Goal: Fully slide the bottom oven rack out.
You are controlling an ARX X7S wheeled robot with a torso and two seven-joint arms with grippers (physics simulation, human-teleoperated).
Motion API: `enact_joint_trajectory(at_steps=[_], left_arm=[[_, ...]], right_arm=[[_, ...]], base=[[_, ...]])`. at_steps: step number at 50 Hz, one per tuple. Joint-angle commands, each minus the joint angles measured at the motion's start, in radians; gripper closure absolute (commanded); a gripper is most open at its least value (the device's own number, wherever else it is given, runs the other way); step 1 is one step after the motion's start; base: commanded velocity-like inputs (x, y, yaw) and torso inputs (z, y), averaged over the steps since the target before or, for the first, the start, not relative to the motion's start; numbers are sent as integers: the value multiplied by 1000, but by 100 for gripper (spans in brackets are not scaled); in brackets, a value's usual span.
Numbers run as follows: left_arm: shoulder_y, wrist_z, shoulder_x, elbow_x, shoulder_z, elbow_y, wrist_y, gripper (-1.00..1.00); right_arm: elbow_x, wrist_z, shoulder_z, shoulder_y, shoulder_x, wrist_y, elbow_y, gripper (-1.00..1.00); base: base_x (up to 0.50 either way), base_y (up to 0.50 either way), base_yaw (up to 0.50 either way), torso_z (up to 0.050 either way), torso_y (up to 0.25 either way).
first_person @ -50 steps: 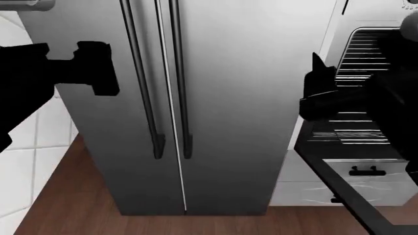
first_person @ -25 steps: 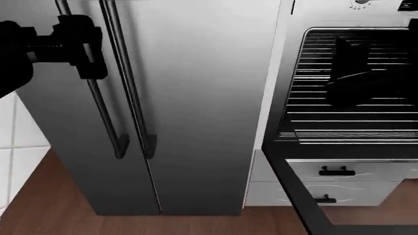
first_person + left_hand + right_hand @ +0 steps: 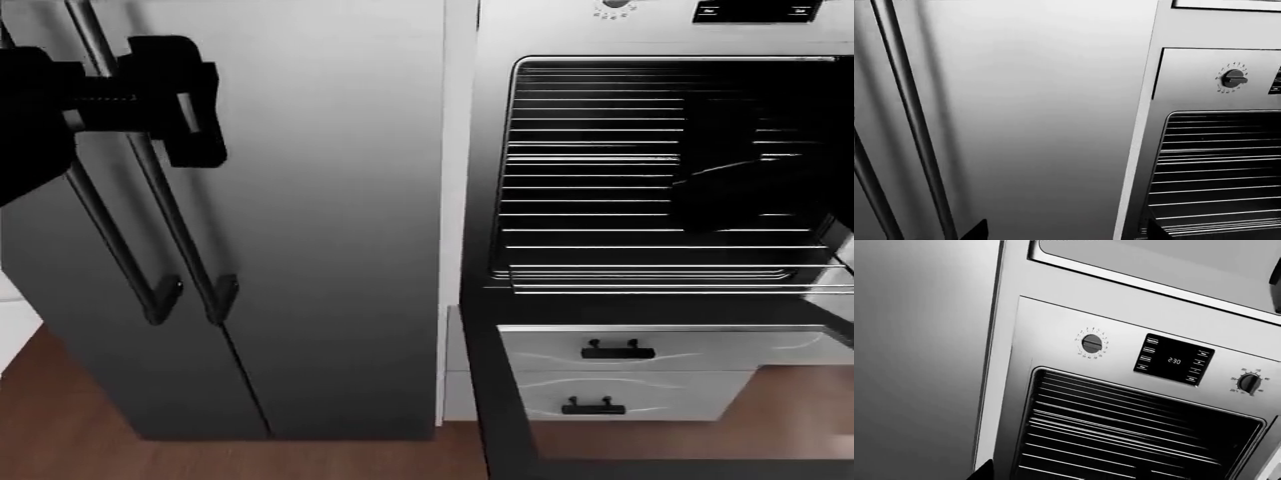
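Low in the open oven (image 3: 487, 150), just above the dropped door (image 3: 497, 400), the bottom rack (image 3: 641, 278) is seen lying across almost the full width of the dark cavity, its front wire near the cavity mouth. From the head view it cannot be told for certain whether it is already drawn out a little. A second rack (image 3: 587, 160) sits higher up and is not the one wanted.

The right gripper (image 3: 747, 180) is held in front of the cavity at about the height of the upper wires, as a black shape against black; whether its jaws are wide or closed cannot be told. The left gripper (image 3: 167, 95) is held before the fridge (image 3: 334, 200), beside its dark handles (image 3: 140, 215), apparently with its jaws apart and nothing between them.

The step in hand is judged to be the move rightward to line up with the oven, before the reach for the rack. The reach would be done well if the right gripper were lowered to the front wire of the bottom rack, near its middle, so that the pull stays square and the rack is not skewed in its side rails. The wire should be closed on firmly before any pull is made, and the pull kept level and straight out over the door, clear of the upper rack.
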Motion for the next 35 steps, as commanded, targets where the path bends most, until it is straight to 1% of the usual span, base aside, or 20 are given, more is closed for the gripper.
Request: enact_joint_trajectory(at_steps=[1, 14, 27, 35], left_arm=[[4, 13, -14, 15, 18, 4, 13, -100], [-13, 27, -15, 34, 43, -12, 17, -100], [-44, 0, -63, -22, 69, 10, 40, -100], [-61, -12, -79, -39, 88, 23, 57, -100]], right_arm=[[-14, -24, -5, -13, 6, -9, -6, -100], [-12, -37, -17, 2, 19, -15, -7, -100], [0, -31, -53, 42, 29, -19, 3, -100], [4, -18, -70, 54, 41, -31, 2, -100]], base=[[0, -500, 0, 0, 0], [0, -500, 0, 0, 0], [0, -500, 0, 0, 0], [0, -500, 0, 0, 0]])
